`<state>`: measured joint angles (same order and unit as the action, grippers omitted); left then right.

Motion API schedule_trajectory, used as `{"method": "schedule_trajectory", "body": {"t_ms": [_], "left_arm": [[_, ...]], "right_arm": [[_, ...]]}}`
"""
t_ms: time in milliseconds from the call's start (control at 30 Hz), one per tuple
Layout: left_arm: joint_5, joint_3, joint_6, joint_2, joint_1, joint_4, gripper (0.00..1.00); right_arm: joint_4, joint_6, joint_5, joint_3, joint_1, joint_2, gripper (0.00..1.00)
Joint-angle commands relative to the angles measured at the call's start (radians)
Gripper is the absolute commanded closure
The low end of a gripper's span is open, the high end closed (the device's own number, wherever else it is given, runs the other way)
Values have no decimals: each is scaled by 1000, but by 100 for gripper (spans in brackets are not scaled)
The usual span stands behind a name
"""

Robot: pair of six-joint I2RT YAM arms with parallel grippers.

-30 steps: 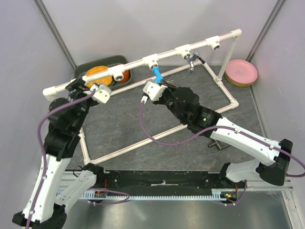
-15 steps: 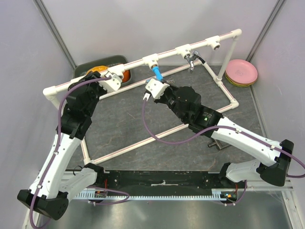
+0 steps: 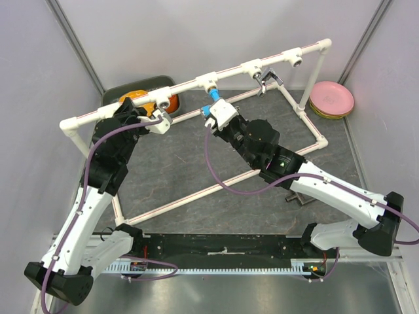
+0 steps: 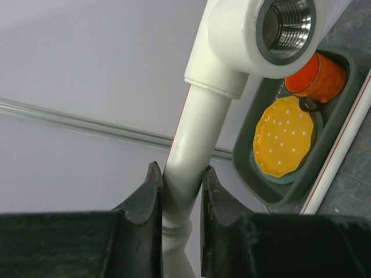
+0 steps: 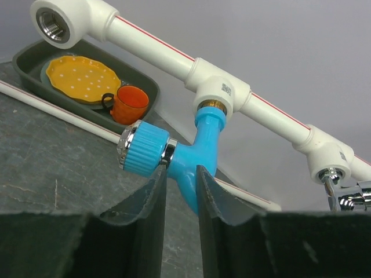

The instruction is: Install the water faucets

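Bright blue plastic faucet [image 5: 200, 152] seated in white tee socket [image 5: 223, 92]; pale grey wall [image 5: 290, 46] close behind, dark grey mat [image 5: 46, 168] open below. R gripper [image 5: 181, 171] opens at faucet body (jaws parted); L gripper [image 4: 181, 171] clamps white PVC pipe [image 4: 191, 133].

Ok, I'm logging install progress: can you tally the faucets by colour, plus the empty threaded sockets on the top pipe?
Blue faucet: 1
Chrome faucet: 1
Empty sockets: 2
Total: 4
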<state>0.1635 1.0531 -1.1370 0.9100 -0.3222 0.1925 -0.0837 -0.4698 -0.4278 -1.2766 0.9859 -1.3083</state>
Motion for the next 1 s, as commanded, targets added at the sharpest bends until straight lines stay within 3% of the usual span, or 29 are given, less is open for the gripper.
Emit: {"method": "schedule_trajectory", "body": {"t_ms": [0,100,167,333,367,533,733,933,967], "left_arm": [[-4,-41,197,9,9,-31,98],[-18,-48,206,3,15,-31,98],[-24,-51,212,-3,18,-31,98],[-44,-68,221,-19,26,-42,98],[-44,-73,224,-22,26,-44,98],[-65,-79,235,-31,35,-48,98],[-88,-81,247,-42,46,-48,98],[-102,-90,256,-60,55,-50,98],[-104,-90,256,-62,54,-51,98]], "right_arm": [[156,-52,-5,-49,-12,46,48],[243,-179,20,-84,-12,93,25],[316,-292,-3,-119,-4,106,16],[368,-558,-144,-121,77,93,6],[361,-597,-228,-116,91,83,5],[199,-861,-391,-67,143,20,5],[19,-1012,-468,-20,146,-72,9],[-256,-1154,-497,61,117,-149,24],[-286,-1194,-496,71,112,-157,31]]}}
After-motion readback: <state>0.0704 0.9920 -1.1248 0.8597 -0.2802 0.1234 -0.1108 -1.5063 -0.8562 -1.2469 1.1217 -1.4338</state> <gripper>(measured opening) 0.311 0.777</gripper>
